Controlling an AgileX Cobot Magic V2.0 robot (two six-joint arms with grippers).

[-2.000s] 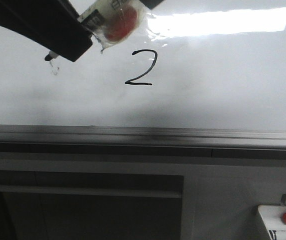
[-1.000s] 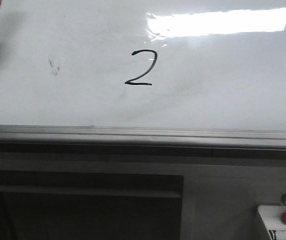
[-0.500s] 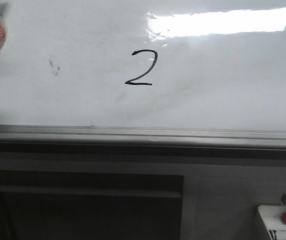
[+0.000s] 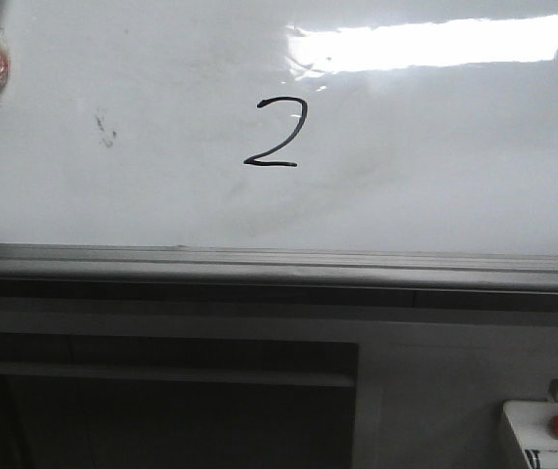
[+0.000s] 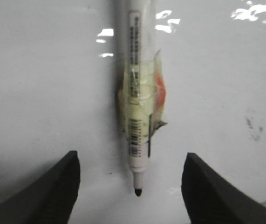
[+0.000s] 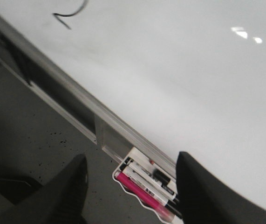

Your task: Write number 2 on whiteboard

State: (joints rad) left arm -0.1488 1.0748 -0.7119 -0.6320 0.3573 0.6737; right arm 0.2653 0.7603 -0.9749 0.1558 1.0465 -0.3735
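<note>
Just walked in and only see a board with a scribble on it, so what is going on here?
A two-armed robot is writing on the whiteboard. A black number 2 is already drawn on it. The left gripper is open around a taped marker, tip uncapped, near the board's upper left edge and away from the digit. The right gripper is open and empty, above a small tray of markers by the board's rail.
</note>
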